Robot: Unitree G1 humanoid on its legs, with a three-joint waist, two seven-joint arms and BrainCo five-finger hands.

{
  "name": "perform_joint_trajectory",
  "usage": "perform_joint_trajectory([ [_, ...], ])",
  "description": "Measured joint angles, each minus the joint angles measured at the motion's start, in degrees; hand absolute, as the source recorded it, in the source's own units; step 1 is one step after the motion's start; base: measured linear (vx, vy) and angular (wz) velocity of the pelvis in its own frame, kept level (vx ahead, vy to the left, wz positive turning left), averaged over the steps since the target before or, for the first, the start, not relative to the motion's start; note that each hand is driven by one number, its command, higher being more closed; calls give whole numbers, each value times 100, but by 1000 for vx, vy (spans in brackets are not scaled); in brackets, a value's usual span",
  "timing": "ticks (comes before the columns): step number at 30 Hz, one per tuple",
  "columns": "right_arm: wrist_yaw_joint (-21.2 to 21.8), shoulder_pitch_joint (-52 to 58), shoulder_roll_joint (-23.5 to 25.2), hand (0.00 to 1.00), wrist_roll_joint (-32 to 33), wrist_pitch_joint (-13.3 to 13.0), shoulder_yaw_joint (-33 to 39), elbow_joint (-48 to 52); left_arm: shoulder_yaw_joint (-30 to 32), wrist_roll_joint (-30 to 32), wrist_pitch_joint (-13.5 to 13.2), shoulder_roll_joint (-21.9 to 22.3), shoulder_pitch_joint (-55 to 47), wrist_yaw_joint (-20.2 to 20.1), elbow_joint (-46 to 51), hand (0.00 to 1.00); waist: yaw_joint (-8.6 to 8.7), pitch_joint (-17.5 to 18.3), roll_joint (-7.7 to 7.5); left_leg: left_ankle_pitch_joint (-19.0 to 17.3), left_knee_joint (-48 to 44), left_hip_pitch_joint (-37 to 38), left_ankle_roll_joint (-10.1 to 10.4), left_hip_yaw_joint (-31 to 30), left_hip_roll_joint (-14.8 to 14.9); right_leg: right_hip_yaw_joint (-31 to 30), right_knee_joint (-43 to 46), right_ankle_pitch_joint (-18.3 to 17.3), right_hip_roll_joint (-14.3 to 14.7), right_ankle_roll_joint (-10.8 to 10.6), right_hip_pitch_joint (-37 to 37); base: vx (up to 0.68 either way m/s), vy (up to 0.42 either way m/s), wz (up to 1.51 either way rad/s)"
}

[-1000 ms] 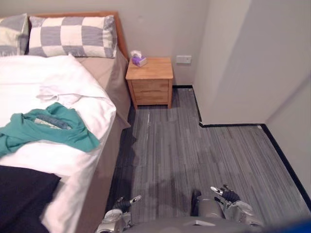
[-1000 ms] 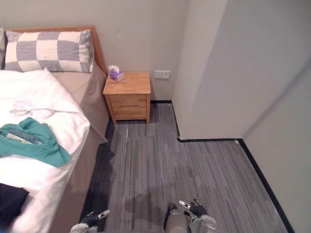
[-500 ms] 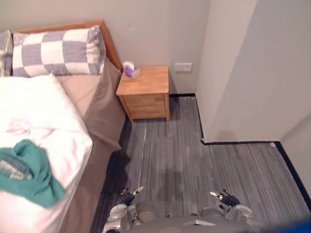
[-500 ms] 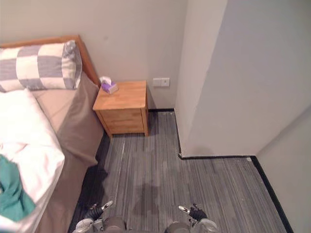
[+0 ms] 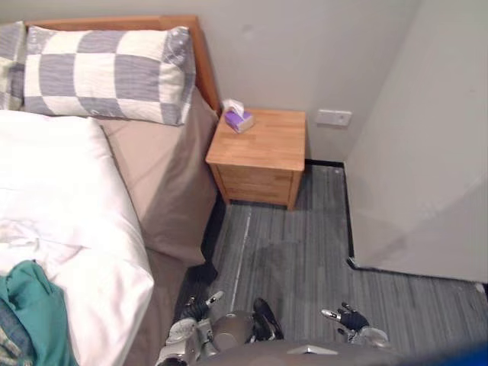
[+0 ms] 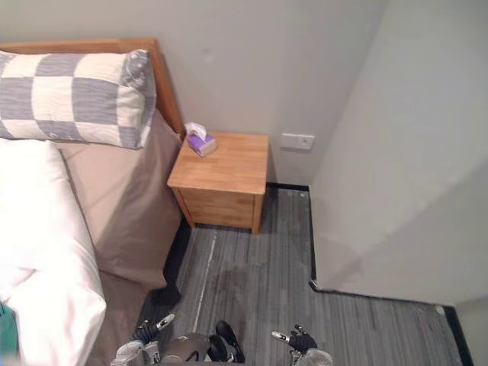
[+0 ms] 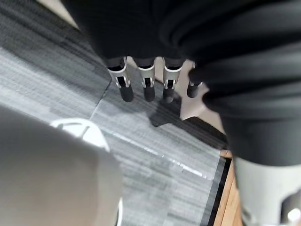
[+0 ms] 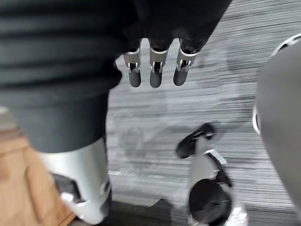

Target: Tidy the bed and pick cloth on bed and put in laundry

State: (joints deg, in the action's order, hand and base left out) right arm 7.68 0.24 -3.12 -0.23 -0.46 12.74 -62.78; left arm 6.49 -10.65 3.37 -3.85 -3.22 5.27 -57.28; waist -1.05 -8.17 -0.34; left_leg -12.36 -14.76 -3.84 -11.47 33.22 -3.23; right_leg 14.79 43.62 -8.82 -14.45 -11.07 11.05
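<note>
Fingers (image 7: 148, 89) of the left hand (image 5: 187, 332) hang straight and empty over the grey floor (image 5: 305, 244). Those of the right hand (image 5: 358, 329) are equally loose and hold nothing.

The teal garment (image 5: 30, 313) lies crumpled on the white duvet (image 5: 61, 198) at the near edge of the bed (image 5: 164, 183), well apart from both hands. Only a bunched part of it is visible, so no long axis or heading can be read.

This looks like the approach step. Next, the robot would need to turn toward the bed and bring the left hand over the garment, fingers spread to gather the loose folds.
</note>
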Motion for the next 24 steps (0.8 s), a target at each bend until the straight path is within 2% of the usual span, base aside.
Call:
perform_joint_trajectory([
  [1,-3,20,-30,0,-15,0,-9,2,-74,-7,32,-36,-4,9,-28,0,39,-4,18,3,211,304,5,-218,-116,41,807,-86,-51,-20,-344,256,108,64],
  [3,-3,46,-63,0,-25,-10,-23,72,-286,-18,107,-116,-6,8,-38,0,38,-11,4,35,492,727,58,-558,-262,141,1317,-361,-162,96,-766,273,73,91],
  [4,-2,40,-93,0,-66,-21,-26,102,-456,-144,135,-167,19,10,-50,0,54,-19,4,53,606,939,86,-821,-291,144,1262,-527,-158,119,-975,250,13,113],
  [6,1,19,-140,0,-111,-81,-116,105,-633,-247,144,-195,47,5,-61,0,100,-27,33,108,736,1121,176,-1408,-289,81,787,-723,-85,240,-1314,212,-61,163],
  [8,5,7,-156,0,-97,-108,-215,101,-652,-248,157,-213,170,-3,-136,0,171,-32,-66,129,841,1243,325,-2086,-288,-169,-31,-788,62,293,-1511,192,-124,193],
  [9,14,17,-156,0,-79,-119,-243,90,-653,-250,158,-209,164,-1,-154,0,168,-54,-112,133,873,1309,367,-2513,-262,-539,-742,-783,236,292,-1567,192,-174,189],
  [10,35,18,-157,0,31,-124,-264,70,-653,-246,157,-210,145,6,-170,0,166,-59,-132,131,864,1321,425,-2919,-230,-1005,-1495,-735,441,255,-1572,192,-187,182],
  [11,60,16,-158,0,70,-128,-274,51,-652,-247,154,-213,142,7,-205,0,165,-61,-131,128,860,1323,453,-3108,-214,-1229,-1828,-671,543,270,-1577,192,-230,169],
  [13,103,13,-158,0,139,-148,-395,38,-610,-246,118,-215,146,16,-240,0,164,-76,-173,44,747,1309,560,-3720,-194,-1935,-2849,-301,845,350,-1559,235,-321,145],
  [14,131,16,-146,0,185,-198,-435,32,-574,-229,86,-209,141,28,-238,0,174,-89,-200,-76,557,1267,615,-3967,-205,-2145,-3014,89,911,407,-1482,298,-393,133],
  [15,142,18,-135,0,246,-257,-451,-4,-464,-214,54,-191,131,66,-239,0,150,-90,-242,-200,390,1289,742,-4131,-165,-2047,-3007,221,1004,626,-1273,312,-375,102],
  [16,161,4,-148,0,288,-282,-471,-10,-335,-194,-14,-108,45,126,-205,0,73,-64,-141,-220,361,1291,822,-4116,-43,-1892,-2864,149,1037,714,-1277,316,-332,85],
  [17,197,-47,-153,0,316,-345,-512,-2,-184,-113,-80,-10,10,160,-194,0,69,-71,-54,-250,357,1286,887,-4077,54,-1673,-2756,22,1051,815,-1261,246,-240,63],
  [19,241,-72,-142,0,342,-364,-640,24,-75,32,-161,90,0,224,-168,0,72,-48,0,-225,361,1223,987,-3896,167,-1424,-2764,-49,1049,880,-1211,174,-156,80],
  [20,323,-112,-75,0,389,-355,-661,77,37,59,-260,124,-36,270,-67,0,65,-43,8,-317,75,990,1192,-3393,314,-1112,-2895,-58,998,896,-1097,171,-144,112],
  [22,347,-63,21,0,463,-346,-692,179,176,3,-372,120,-34,385,15,0,63,-147,-39,-516,-909,522,1455,-2475,619,-635,-3104,-119,919,999,-751,115,-104,141],
  [23,338,-26,4,0,555,-327,-787,290,282,4,-410,132,-28,401,45,0,47,-196,-22,-606,-1691,198,1489,-1905,949,-290,-3229,-133,886,1020,-491,41,-31,126],
  [24,327,-18,3,0,581,-315,-821,327,288,6,-433,122,-36,396,89,0,29,-217,-1,-637,-1976,85,1446,-1619,1133,-141,-3269,-138,860,1022,-358,41,18,115],
])
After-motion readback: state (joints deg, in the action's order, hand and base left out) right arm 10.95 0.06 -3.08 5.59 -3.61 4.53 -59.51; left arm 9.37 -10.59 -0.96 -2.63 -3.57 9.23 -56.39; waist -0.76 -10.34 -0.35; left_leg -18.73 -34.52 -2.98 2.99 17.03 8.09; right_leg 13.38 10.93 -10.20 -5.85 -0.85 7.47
